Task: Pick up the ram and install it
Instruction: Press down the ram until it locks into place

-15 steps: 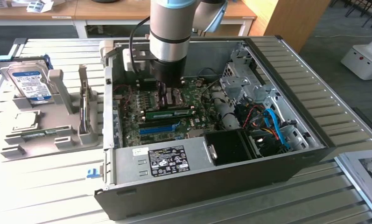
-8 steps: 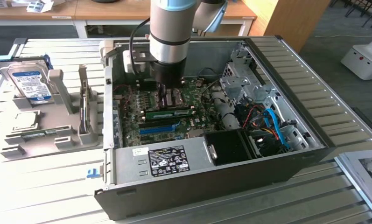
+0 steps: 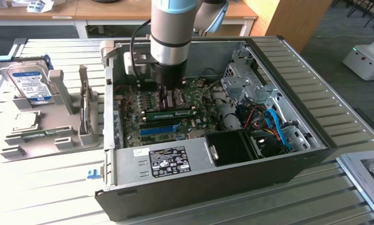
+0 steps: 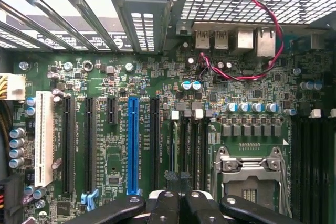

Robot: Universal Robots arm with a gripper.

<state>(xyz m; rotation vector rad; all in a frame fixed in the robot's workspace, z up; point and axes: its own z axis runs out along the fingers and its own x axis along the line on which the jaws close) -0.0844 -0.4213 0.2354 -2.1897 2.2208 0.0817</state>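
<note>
Now, starting at the exterior view's left, you have a hard drive standing upright in a grey holder on the slatted table, well apart from the work. Next along sits the open case, lying on its side with the board facing up. Your arm reaches straight down into it, and the gripper hangs low over the middle of the board with its fingers drawn together, narrow, not spread. The ram lies along the board just beside the fingertips, on the side nearer the camera, running across the view, between the gripper and the blue slot. You cannot tell whether the tips touch the ram, or whether it is fully seated. Nearer the camera, the power supply fills the case's front corner, with a black fan shroud beside it and blue cables further right. From the wrist, you look down on the board: the blue slot runs away from the closed fingers, with dark memory slots and the silver socket next to it.
</note>
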